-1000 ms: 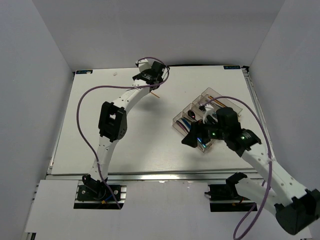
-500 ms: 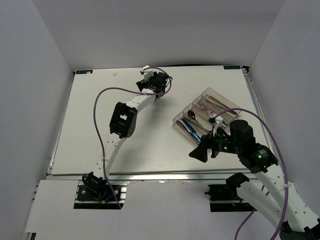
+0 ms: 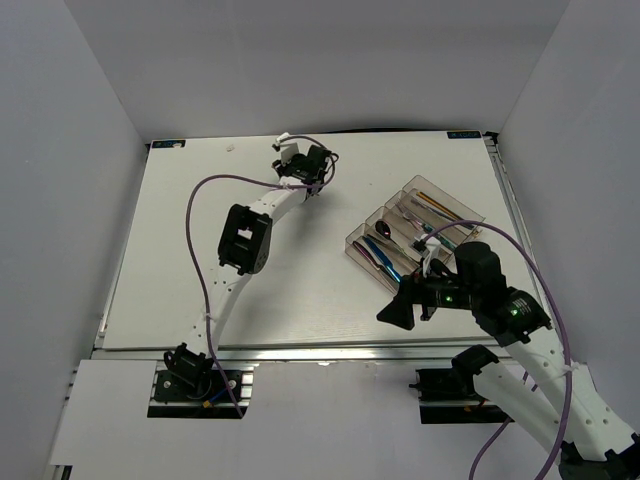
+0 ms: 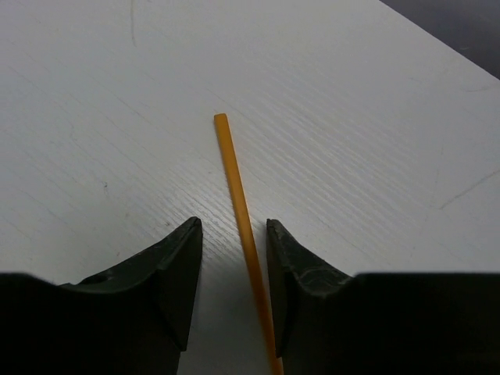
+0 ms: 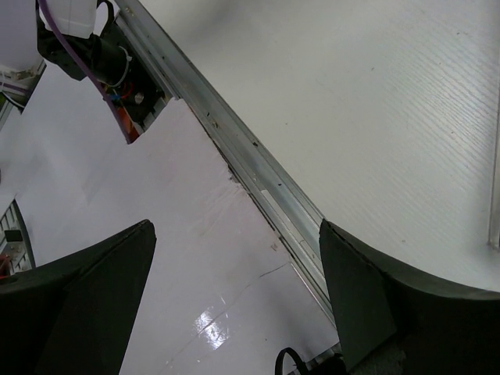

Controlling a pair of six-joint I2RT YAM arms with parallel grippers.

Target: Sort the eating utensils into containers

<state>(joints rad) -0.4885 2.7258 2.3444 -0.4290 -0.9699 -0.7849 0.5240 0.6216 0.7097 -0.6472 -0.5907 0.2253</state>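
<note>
Plastic tray (image 3: 352, 243) holds several utensils (image 3: 385, 262); left fingers (image 4: 176, 266) straddle an orange chopstick (image 4: 238, 203), parted; right fingers (image 5: 94, 289) spread empty.

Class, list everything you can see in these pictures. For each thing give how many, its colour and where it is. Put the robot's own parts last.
table: one, white, under everything
tray: one, clear, divided, right side of the table
utensils: several, count unclear, blue, silver and dark among them, lying in the tray
chopstick: one, orange, flat on the table, far middle
rail: one, silver, along the table's near edge
cables: two, purple, one along each arm
arms: two, white and black, bases at the near edge
left tool: one, black, open, astride the chopstick
right tool: one, black, open, empty, over the near edge
</note>
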